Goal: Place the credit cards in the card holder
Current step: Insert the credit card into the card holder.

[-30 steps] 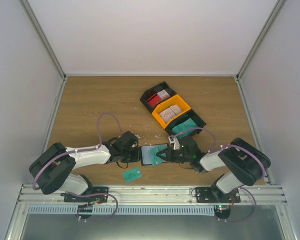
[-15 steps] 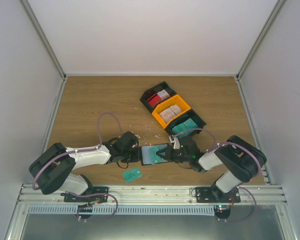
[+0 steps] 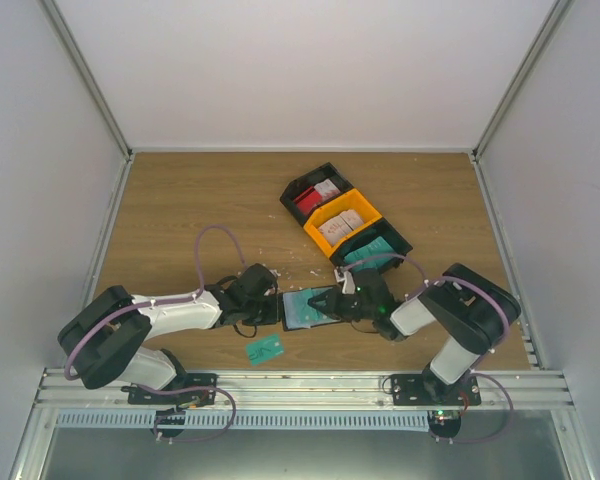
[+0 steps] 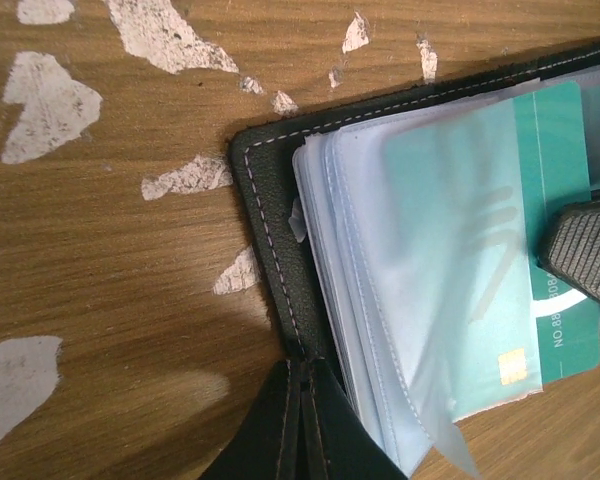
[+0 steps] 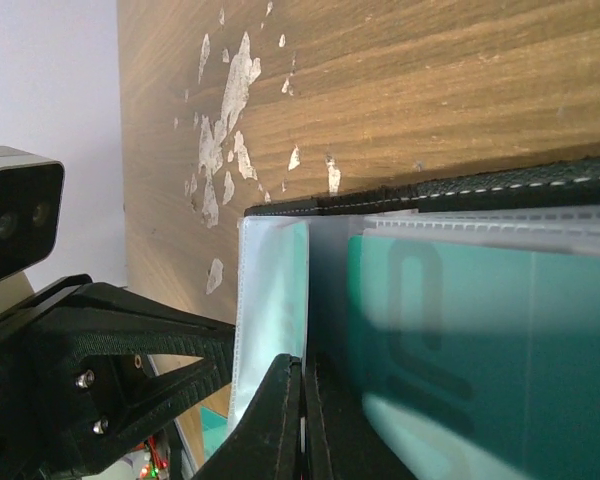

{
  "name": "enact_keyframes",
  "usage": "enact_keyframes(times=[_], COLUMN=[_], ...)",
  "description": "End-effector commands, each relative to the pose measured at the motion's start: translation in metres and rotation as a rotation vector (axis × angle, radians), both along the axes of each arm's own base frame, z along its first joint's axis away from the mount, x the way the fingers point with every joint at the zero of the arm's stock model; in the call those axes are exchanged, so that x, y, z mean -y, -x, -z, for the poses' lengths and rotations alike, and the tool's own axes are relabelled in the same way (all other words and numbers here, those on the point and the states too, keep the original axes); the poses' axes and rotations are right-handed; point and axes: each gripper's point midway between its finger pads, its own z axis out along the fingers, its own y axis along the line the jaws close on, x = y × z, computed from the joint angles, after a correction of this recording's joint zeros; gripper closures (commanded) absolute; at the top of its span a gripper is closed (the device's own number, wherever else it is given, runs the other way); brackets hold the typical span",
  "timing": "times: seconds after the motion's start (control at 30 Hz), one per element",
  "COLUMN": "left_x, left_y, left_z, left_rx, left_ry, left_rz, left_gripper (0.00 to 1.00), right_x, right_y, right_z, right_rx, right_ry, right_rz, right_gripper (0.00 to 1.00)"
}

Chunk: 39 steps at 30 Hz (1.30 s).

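The card holder (image 4: 265, 230) lies open on the worktop (image 3: 200, 200) between the arms, the left pincer (image 4: 302, 400) shut on its edge, while the shut right pincer (image 5: 302, 400) touches the teal card (image 4: 555, 140), half in a clear pocket, a long edge facing left.

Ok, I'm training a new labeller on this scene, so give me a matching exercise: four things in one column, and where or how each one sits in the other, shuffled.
Things
1. yellow bin
2. loose teal card
3. card holder
4. red cards

Places or states
A. alone on the table, near its front edge
B. open, with a second teal card part-way in
C. in the far black bin
D. between the far black bin and the near black bin

Pairs: 1-D, 2-A, 3-B, 4-C
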Motion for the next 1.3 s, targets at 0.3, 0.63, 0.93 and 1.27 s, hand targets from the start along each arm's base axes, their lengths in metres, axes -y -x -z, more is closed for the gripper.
enact_keyframes(times=[0.3, 0.63, 0.93, 1.27], left_x=[-0.007, 0.004, 0.011, 0.014], left_y=[0.012, 0.01, 0.016, 0.016], left_z=[0.003, 0.0, 0.006, 0.006], left_rx=[-0.008, -0.007, -0.031, -0.028], left_ry=[-0.038, -0.007, 0.001, 0.0], left_rz=[0.02, 0.057, 0.094, 0.094], left_gripper=[0.95, 0.94, 0.93, 0.93], right_x=[0.02, 0.018, -0.014, -0.006], right_y=[-0.003, 0.0, 0.01, 0.001], right_z=[-0.002, 0.006, 0.008, -0.013], right_rx=[0.073, 0.101, 0.102, 0.178], right_ry=[0.212, 0.398, 0.378, 0.377], right_rz=[0.02, -0.048, -0.133, -0.073], right_gripper=[0.63, 0.51, 0.53, 0.53])
